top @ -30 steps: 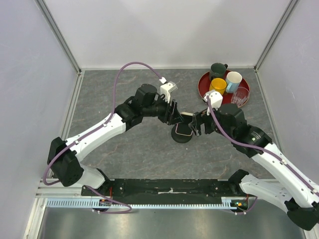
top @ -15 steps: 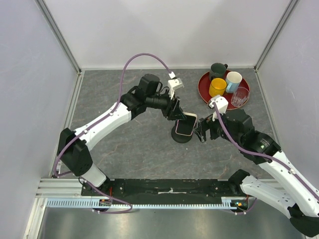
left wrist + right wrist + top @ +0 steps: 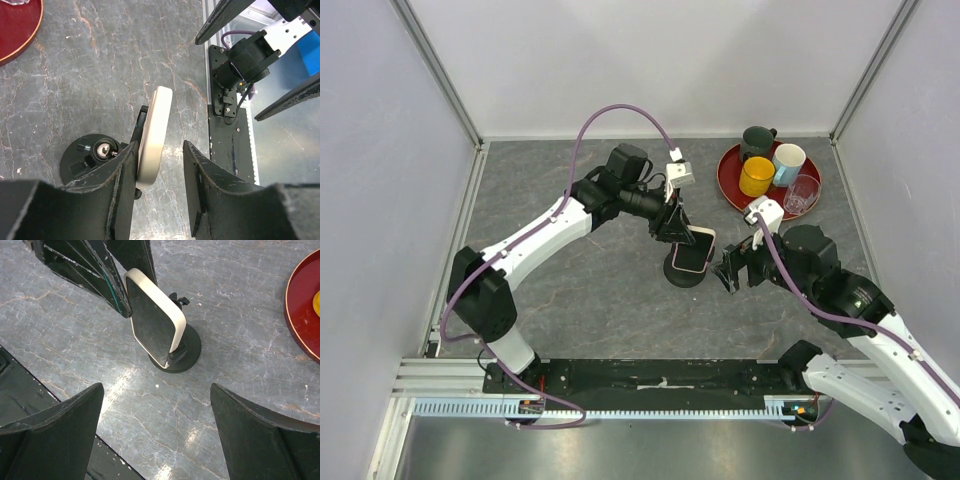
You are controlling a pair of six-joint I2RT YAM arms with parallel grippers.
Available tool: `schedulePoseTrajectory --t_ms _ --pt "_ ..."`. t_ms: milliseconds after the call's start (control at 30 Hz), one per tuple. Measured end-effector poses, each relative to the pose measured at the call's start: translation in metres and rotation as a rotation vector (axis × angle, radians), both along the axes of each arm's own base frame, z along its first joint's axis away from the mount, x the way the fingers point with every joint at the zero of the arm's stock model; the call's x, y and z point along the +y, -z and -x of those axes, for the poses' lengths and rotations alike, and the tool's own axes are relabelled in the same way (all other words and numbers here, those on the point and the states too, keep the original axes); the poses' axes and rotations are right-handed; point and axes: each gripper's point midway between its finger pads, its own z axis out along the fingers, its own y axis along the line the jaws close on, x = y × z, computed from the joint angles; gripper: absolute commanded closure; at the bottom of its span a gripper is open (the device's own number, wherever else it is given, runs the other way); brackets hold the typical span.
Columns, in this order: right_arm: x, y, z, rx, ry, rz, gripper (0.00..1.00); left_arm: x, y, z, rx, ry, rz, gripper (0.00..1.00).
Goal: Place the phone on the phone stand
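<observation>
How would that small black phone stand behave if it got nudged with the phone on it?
Probably top-heavy: the phone stands tall above it, so the phone stand might tip. Its wide, round base likely resists small bumps.

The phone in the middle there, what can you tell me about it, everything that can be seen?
The phone is a slim slab with rounded corners, a dark glossy black screen and a pale cream case edge. It stands on its short end, leaning back a little, in the cradle of the small black phone stand. The left claw straddles its upper part: one finger sits close against its back, seemingly touching, and the other stands clear of the screen side.
</observation>
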Motion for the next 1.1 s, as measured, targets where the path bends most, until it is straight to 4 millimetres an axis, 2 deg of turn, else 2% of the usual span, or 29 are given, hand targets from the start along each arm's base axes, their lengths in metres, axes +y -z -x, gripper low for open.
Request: schedulePoseTrajectory --t_ms 133,300,400,500,600,633,867,1000,1100 --pt "0.000 0.001 0.002 0.003 -0.007 0.003 0.05 -0.001 0.000 0.000 -0.017 0.014 0.013 0.60" --pt "0.001 0.003 0.002 0.010 -0.015 0.010 0.05 -0.003 0.004 0.000 -0.032 0.023 0.023 0.63" --pt "0.002 0.003 0.002 0.012 -0.022 0.012 0.04 -0.004 0.004 0.000 -0.046 0.025 0.024 0.71" --pt "0.002 0.002 0.003 0.010 -0.028 0.016 0.04 -0.006 0.006 -0.002 -0.064 0.021 0.021 0.83" --pt "0.002 -0.001 0.003 0.002 -0.030 0.016 0.04 -0.008 0.006 -0.005 -0.098 0.013 0.023 0.89" --pt "0.002 -0.002 0.002 -0.001 -0.031 0.016 0.04 -0.008 0.006 -0.006 -0.103 0.011 0.023 0.98" --pt "0.001 -0.019 -0.002 -0.027 -0.022 0.018 0.02 -0.004 0.003 -0.014 -0.120 -0.007 0.013 0.98" --pt "0.001 -0.036 -0.006 -0.050 -0.006 0.008 0.02 0.002 -0.005 -0.041 -0.111 -0.041 0.012 0.98" --pt "-0.002 -0.046 -0.010 -0.068 0.021 -0.002 0.02 0.007 -0.015 -0.080 -0.099 -0.075 0.013 0.98"
